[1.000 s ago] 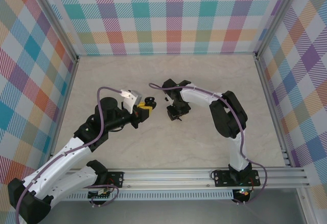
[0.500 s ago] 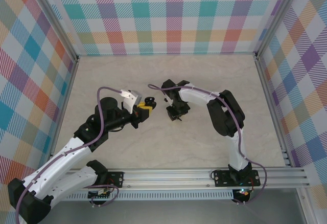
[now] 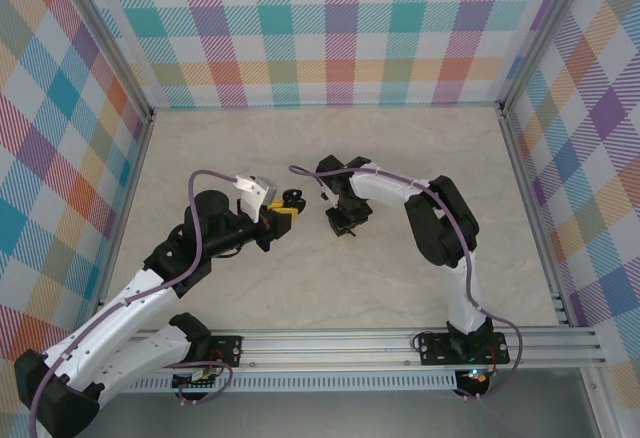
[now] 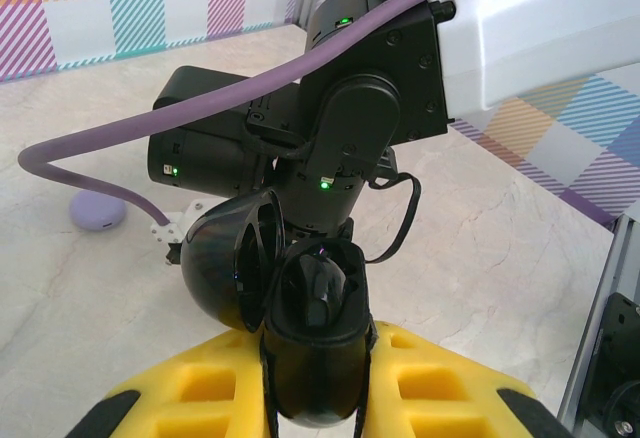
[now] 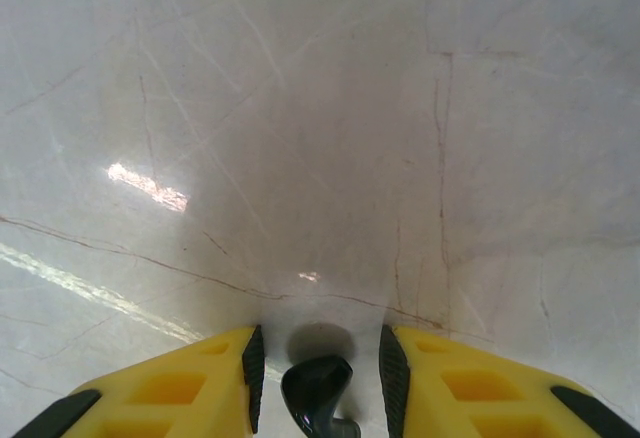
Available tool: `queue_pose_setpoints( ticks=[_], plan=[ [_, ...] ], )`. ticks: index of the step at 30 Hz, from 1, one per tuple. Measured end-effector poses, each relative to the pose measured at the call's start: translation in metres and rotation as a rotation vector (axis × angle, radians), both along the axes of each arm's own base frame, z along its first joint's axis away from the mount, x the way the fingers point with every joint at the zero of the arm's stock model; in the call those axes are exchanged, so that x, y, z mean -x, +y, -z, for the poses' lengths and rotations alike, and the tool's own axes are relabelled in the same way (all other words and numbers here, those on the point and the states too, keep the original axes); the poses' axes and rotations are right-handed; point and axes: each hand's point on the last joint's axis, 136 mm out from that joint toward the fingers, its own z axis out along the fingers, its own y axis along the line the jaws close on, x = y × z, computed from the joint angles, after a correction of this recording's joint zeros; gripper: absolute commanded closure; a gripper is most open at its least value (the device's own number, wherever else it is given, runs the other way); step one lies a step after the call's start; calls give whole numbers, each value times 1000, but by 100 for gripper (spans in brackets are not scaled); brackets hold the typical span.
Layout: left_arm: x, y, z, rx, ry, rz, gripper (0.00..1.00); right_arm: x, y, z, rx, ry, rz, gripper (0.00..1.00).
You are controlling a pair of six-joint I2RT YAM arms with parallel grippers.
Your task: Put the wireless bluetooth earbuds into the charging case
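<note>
Jaws of the left gripper (image 3: 285, 208) are clamped on the base of the black charging case (image 4: 320, 348). They hold it up off the table (image 3: 400, 148) with its lid swung open toward the other arm. Those of the right gripper (image 5: 319, 358) are part open around a black earbud (image 5: 317, 396). It lies on the marble between the pads, not yet gripped.

Over the last second the right arm (image 3: 400, 190) has sunk a little toward the table, while the left arm and its case have stayed put. The two grippers are now near each other but still apart (a strip of bare table shows between them). That reads as the start of a grasp on the earbud, with the insertion itself not yet begun.

In the left wrist view the open case faces the right arm's dark wrist housing, which sits just behind the lid. One well inside looks occupied by something dark, but it is too dim to call. A lilac case (image 4: 97, 210) lies on the table well off to one side, apparently closed.

The earbud is lying on bare table, not pointed at the case. It will likely need turning toward the open well before it can seat.
</note>
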Motion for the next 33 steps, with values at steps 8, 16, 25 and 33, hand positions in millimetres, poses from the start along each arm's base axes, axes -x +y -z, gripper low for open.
queue_pose_setpoints(
  ticks=[8,16,25,33],
  plan=[
    [0,0,0,0,0,0,82,1,0,0,-1,2,-24,59],
    [0,0,0,0,0,0,82,0,-1,0,6,0,-40,64],
    [0,0,0,0,0,0,82,-1,-5,0,15,2,-4,77],
    [0,0,0,0,0,0,82,-14,-25,-1,0,22,184,77]
  ],
)
